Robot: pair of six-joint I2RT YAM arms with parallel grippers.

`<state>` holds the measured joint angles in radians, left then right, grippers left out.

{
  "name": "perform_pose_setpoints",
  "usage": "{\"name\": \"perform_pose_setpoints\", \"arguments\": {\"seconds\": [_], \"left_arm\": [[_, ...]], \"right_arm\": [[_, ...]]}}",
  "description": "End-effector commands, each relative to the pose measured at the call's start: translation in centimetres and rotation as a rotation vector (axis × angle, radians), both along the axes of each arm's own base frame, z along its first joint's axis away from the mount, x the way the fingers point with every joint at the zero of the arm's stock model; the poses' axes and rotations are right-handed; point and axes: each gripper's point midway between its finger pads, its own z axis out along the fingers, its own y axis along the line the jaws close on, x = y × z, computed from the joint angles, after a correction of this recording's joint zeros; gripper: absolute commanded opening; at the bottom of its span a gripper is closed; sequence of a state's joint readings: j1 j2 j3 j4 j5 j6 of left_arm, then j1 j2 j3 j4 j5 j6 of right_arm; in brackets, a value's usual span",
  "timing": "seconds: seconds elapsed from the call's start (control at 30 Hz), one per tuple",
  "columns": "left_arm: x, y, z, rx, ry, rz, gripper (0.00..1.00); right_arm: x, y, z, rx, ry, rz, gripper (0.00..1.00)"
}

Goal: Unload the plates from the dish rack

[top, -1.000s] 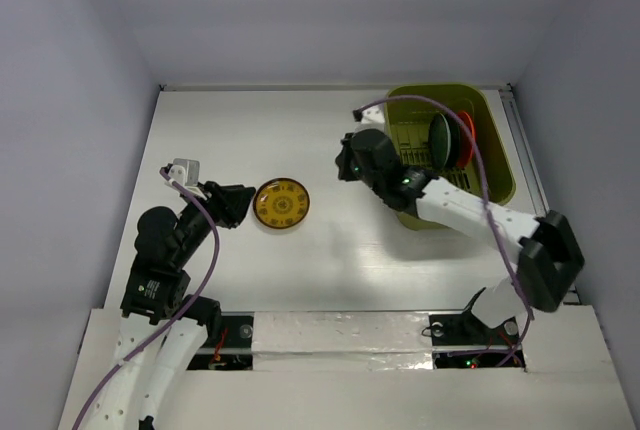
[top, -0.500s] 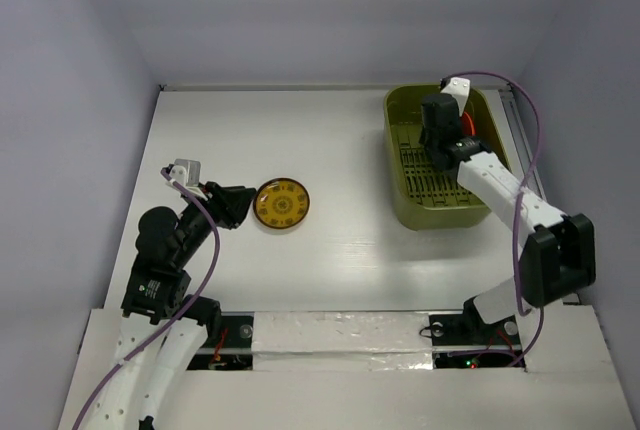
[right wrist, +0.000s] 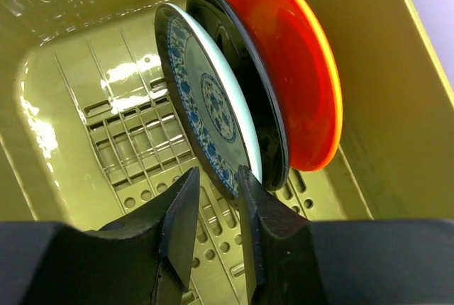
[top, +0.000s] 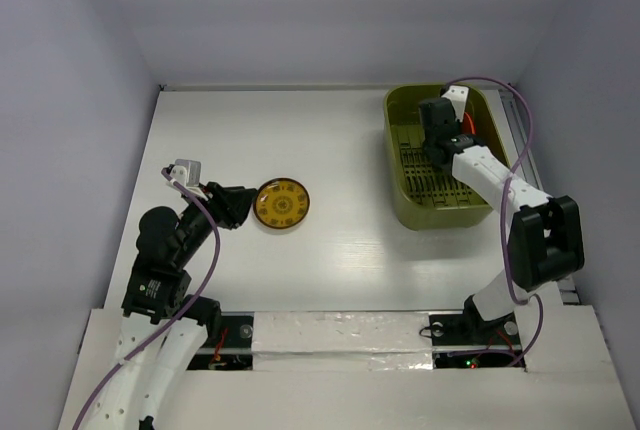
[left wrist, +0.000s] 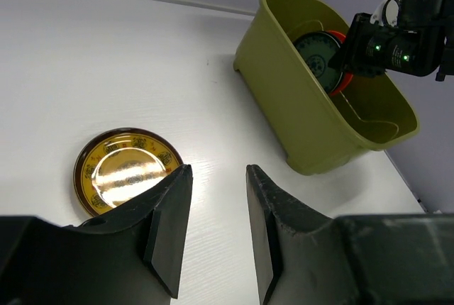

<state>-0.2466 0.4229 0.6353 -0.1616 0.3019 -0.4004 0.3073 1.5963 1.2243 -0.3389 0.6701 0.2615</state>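
Note:
The olive-green dish rack (top: pixel 440 216) stands at the right of the table. Three plates stand on edge inside it: a pale plate with a blue pattern (right wrist: pixel 206 106), a black one (right wrist: pixel 250 99) and an orange-red one (right wrist: pixel 294 71). My right gripper (right wrist: pixel 218 172) is down in the rack, open, its jaws straddling the lower rim of the blue-patterned plate, with a gap on the left side. A yellow-orange plate with a dark pattern (top: pixel 281 204) lies flat on the table. My left gripper (left wrist: pixel 218 170) is open and empty just left of that plate.
The rack's ribbed, slotted bottom (right wrist: pixel 135 149) and high walls (right wrist: pixel 397 106) close in around my right gripper. White tabletop (top: pixel 350 150) lies between the yellow plate and the rack. Grey walls bound the table at the back and sides.
My right arm has swung from left of the rack into it, and its gripper has opened around the blue-patterned plate's rim. The left arm has hardly moved.

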Motion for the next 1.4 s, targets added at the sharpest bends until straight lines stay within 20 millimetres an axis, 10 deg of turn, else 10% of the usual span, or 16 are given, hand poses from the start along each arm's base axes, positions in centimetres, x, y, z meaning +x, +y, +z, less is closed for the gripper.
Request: {"name": "perform_pose_setpoints", "arguments": {"seconds": [0.0,0.3,0.97,1.37], "left_arm": [[0.3,0.0,0.9,-0.005,-0.039,0.002,0.33],[0.3,-0.1,0.8,-0.005,-0.037,-0.004,0.33],[0.5,-0.2,0.6,-0.003,-0.027,-0.01,0.33],[0.4,-0.3,0.6,-0.003,-0.031,-0.016,0.34]], "right_arm": [[0.4,-0.4,2.7,0.018,-0.08,-0.018,0.33],[-1.0,-0.2,5.6,0.063,-0.163,0.023,0.3],[1.0,-2.0,1.0,-0.007,-0.037,-0.047,0.3],[0.3,-2.7,2.5,-0.041,-0.034,-0.06,0.09]]}}
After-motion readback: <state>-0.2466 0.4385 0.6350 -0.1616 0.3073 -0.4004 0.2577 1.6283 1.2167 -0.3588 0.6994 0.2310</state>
